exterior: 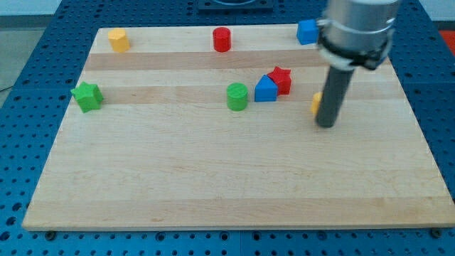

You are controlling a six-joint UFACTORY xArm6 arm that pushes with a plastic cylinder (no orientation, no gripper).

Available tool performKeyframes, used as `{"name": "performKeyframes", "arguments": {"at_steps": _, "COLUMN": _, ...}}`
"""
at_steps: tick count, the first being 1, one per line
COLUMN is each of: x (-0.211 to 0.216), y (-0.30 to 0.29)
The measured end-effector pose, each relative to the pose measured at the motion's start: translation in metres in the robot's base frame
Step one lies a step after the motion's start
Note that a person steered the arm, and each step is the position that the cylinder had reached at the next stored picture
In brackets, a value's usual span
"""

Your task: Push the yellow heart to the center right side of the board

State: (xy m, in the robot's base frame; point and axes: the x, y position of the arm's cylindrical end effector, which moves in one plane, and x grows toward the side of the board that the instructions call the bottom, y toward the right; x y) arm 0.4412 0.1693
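You are looking at a pale wooden board point(234, 185) with faint lengthwise grain bands, lying on a blue perforated counter point(28, 64) whose holes run in a regular grid. Light falls evenly and softly. A dark fixture point(234, 6) sits at the view's top edge.

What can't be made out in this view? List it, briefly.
- Yellow heart: camera view, mostly hidden behind my rod; its shape is unreadable.
- My tip: whether it touches that block cannot be told.
- Blue block at the view's top: right side covered by the arm; shape unclear.
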Motion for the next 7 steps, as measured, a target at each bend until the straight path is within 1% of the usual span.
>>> {"name": "performKeyframes", "arguments": {"at_steps": 1, "x": 0.002, "y": 0.022}}
{"name": "performKeyframes", "arguments": {"at_steps": 2, "x": 0.042, "y": -0.008}}
{"name": "performKeyframes", "arguments": {"at_steps": 3, "x": 0.037, "y": -0.068}}
{"name": "performKeyframes", "arguments": {"at_steps": 4, "x": 0.004, "y": -0.09}}
{"name": "performKeyframes", "arguments": {"at_steps": 5, "x": -0.015, "y": -0.071}}
{"name": "performKeyframes", "arguments": {"at_steps": 6, "x": -0.029, "y": -0.003}}
{"name": "performKeyframes", "arguments": {"at_steps": 7, "x": -0.031, "y": 0.037}}
